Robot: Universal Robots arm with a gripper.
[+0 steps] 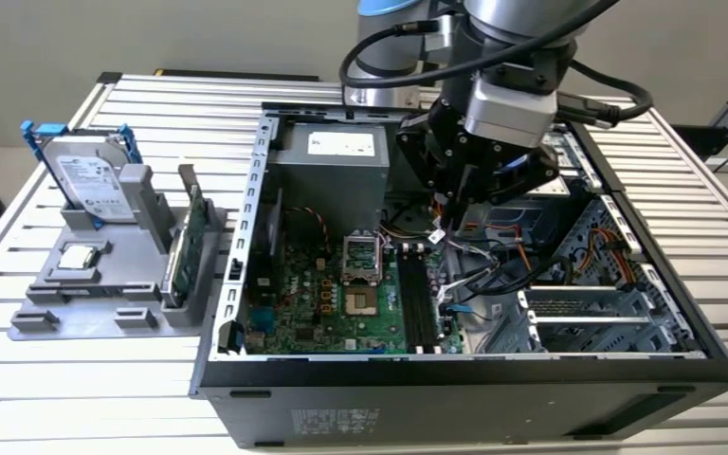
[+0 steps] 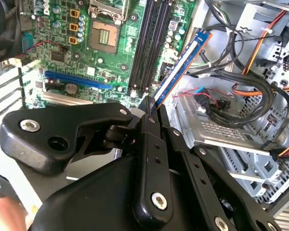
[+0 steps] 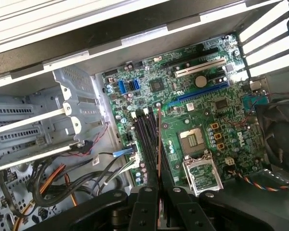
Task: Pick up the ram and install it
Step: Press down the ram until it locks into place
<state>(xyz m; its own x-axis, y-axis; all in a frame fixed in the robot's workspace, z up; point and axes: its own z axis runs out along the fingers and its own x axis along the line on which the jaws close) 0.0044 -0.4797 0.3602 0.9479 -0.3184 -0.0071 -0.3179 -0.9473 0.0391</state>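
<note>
end effector [image 2: 151, 103] clamped on ram [image 2: 183, 65]

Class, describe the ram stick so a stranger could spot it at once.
Find the open computer case and the arm reaching into it. The pincer grips the ram above the motherboard. It is a thin dark blue strip, unlike the black slots beside it.

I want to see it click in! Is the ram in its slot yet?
Not yet. The tool holds the ram above the board, beside the empty slots.
</note>
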